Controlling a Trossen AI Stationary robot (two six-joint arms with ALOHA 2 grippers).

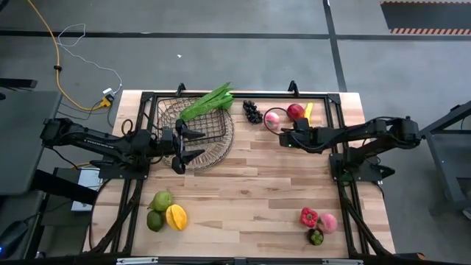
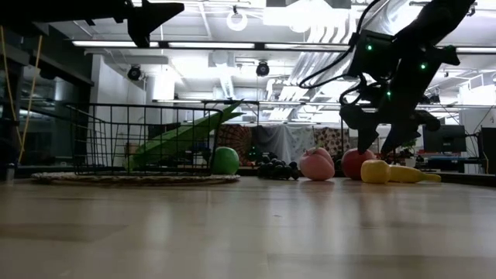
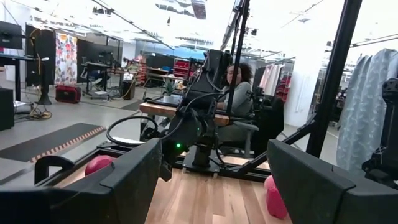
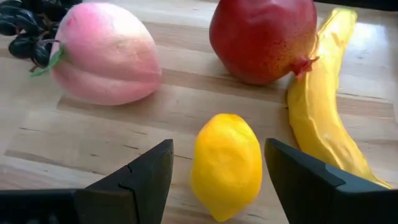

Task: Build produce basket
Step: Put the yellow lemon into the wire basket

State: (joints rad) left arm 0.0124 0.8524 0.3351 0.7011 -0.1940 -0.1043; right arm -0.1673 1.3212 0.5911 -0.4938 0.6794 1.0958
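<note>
- Your basket (image 1: 196, 131) sits at the far left part of the table (image 1: 250, 191); so far only the long green leafy stalks (image 1: 207, 102) lie across its far rim, and the low view shows a green round fruit (image 2: 225, 160) by it, though you cannot tell from here whether that one is inside or just behind.
- Most of the produce is still out, so by my reckoning you are early in the job.
- Right of the basket lie the dark grapes (image 1: 252, 111), the pink peach (image 4: 102, 55), the red pomegranate (image 4: 264, 37), the banana (image 4: 323, 112) and the lemon (image 4: 225, 165).
- Your right gripper (image 4: 217, 186) is spread wide, with the lemon below its fingertips and not yet pinched.
- Your left gripper (image 1: 193, 145) hangs over the basket's near side, fingers spread, holding nothing.
- Nearer you than the basket wait two green fruits and a yellow-orange one (image 1: 176, 217); far off to its right sits a red, pink and dark cluster (image 1: 316, 223).
- Mind the banana and pomegranate crowding the lemon, and the left gripper over the drop spot.
</note>
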